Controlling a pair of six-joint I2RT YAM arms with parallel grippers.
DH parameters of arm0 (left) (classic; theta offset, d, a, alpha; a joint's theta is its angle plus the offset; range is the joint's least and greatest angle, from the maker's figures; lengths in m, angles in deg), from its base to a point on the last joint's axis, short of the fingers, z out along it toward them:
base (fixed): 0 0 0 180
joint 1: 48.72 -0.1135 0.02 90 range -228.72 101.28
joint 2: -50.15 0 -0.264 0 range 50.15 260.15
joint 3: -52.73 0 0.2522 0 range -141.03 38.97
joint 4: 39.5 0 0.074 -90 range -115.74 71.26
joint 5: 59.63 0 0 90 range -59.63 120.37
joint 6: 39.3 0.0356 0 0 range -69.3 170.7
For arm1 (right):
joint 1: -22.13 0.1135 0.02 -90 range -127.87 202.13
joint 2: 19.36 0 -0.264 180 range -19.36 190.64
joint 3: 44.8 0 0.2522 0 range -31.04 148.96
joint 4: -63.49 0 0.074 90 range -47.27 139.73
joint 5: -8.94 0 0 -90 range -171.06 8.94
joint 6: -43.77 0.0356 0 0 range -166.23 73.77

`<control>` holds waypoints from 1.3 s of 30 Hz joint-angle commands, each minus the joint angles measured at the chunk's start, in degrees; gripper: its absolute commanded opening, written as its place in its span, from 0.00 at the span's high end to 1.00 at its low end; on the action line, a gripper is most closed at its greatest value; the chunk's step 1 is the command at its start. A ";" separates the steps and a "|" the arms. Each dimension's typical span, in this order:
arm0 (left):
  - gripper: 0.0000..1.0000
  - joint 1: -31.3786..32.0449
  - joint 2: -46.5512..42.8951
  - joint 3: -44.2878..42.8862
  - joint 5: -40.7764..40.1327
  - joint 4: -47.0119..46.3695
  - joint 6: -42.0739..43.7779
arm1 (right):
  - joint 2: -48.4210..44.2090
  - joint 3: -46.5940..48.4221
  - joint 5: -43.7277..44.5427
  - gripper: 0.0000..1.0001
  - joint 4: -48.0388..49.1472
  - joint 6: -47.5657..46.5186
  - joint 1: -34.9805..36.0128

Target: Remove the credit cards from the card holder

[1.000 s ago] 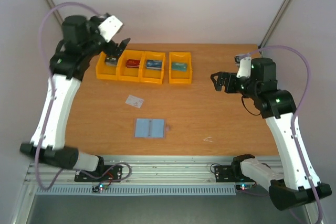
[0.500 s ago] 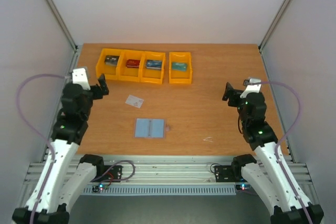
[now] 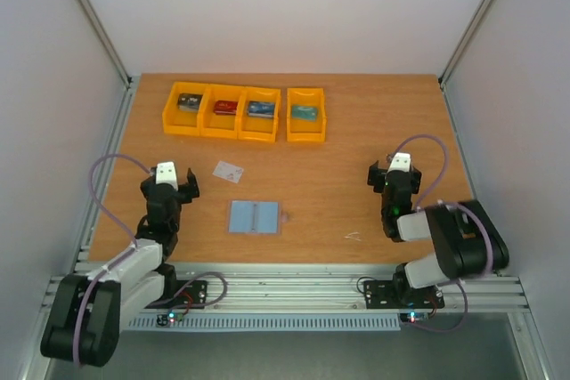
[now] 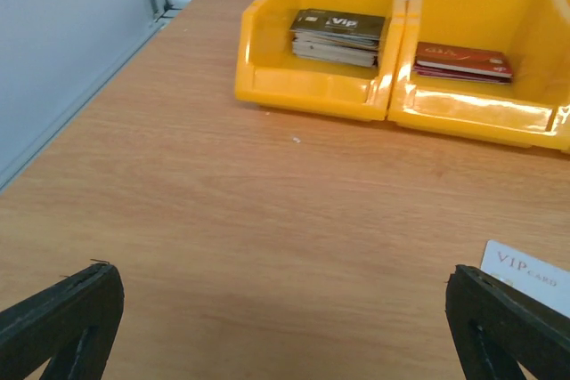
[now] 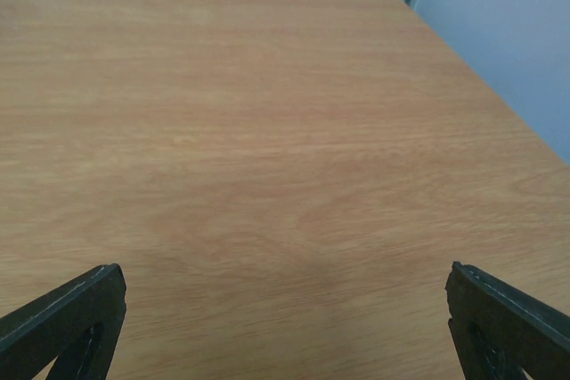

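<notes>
Seen from above, a flat, light blue-grey folding card holder lies open on the wooden tabletop. It is placed towards the near edge, slightly left of centre, and a pinkish edge shows on its right. A small, pale whitish rectangular credit card lies just beyond it on the far left, apart from it. Four orange plastic bins are lined up at the far left, each with something coloured inside. The left tool is held low to the left of the card holder and the right tool low at the right. Both are spread wide with nothing held.

In the left wrist view the left tool is shown open over bare wood. The credit card, printed "VIP", is seen near its right fingertip. Far off, two bins hold a stack of dark cards and some red cards.

In the right wrist view the right tool is shown open above bare tabletop.
</notes>
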 commanded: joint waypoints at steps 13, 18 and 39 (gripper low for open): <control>0.01 -6.50 32.80 -11.40 15.88 -30.14 5.52 | 13.01 7.47 -18.35 0.02 10.37 0.72 -8.20; 0.01 -6.52 35.64 -13.09 16.94 -29.97 6.17 | 12.84 11.39 -18.76 0.02 3.03 1.47 -10.32; 0.01 -6.60 36.89 -16.21 14.07 -25.98 5.52 | 12.91 11.72 -18.15 0.02 2.28 1.61 -10.31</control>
